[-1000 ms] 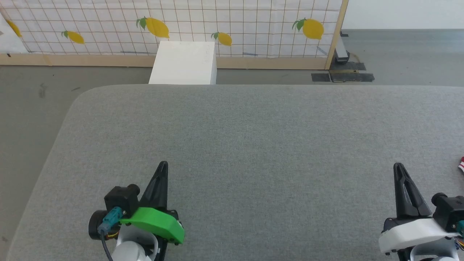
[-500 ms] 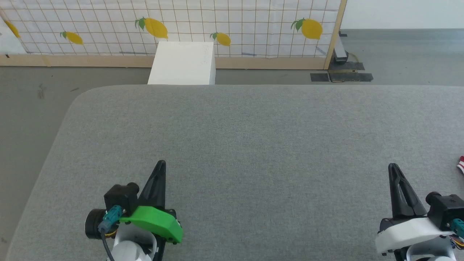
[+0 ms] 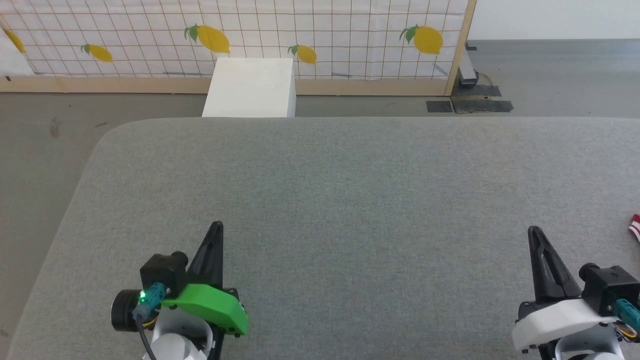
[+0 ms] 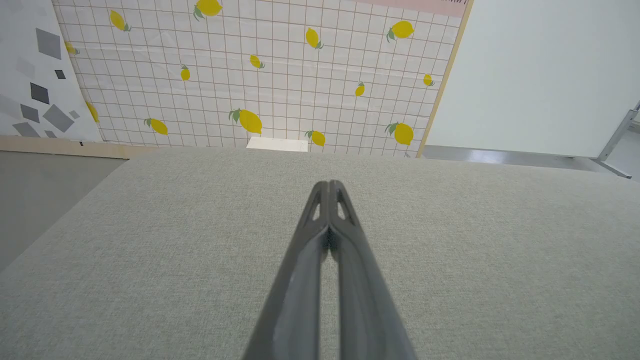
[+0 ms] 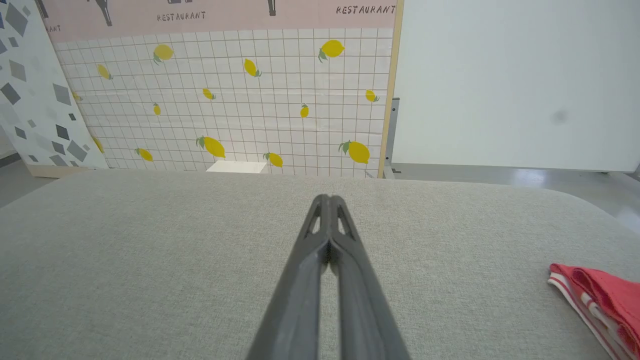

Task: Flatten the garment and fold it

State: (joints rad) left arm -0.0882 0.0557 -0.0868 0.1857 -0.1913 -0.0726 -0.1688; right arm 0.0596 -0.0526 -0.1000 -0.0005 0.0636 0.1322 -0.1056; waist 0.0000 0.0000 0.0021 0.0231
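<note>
Head view shows the left claw (image 3: 216,229) and right claw (image 3: 535,233) both pinched together, empty, over the pad (image 3: 350,190), shirt (image 3: 635,227) lying off to the right claw's right.

Grey fabric-covered table (image 3: 350,170) with rounded corners. Grey floor (image 3: 40,130) beyond it. 1 white box (image 3: 250,87) stands on the floor before a grid-patterned, lemon-print panel (image 3: 350,30) with a wooden frame (image 3: 457,50). Plain white wall (image 5: 515,80) to the panel's right. Black tape patches (image 3: 470,106) lie at the frame's foot. Lighting is even.
</note>
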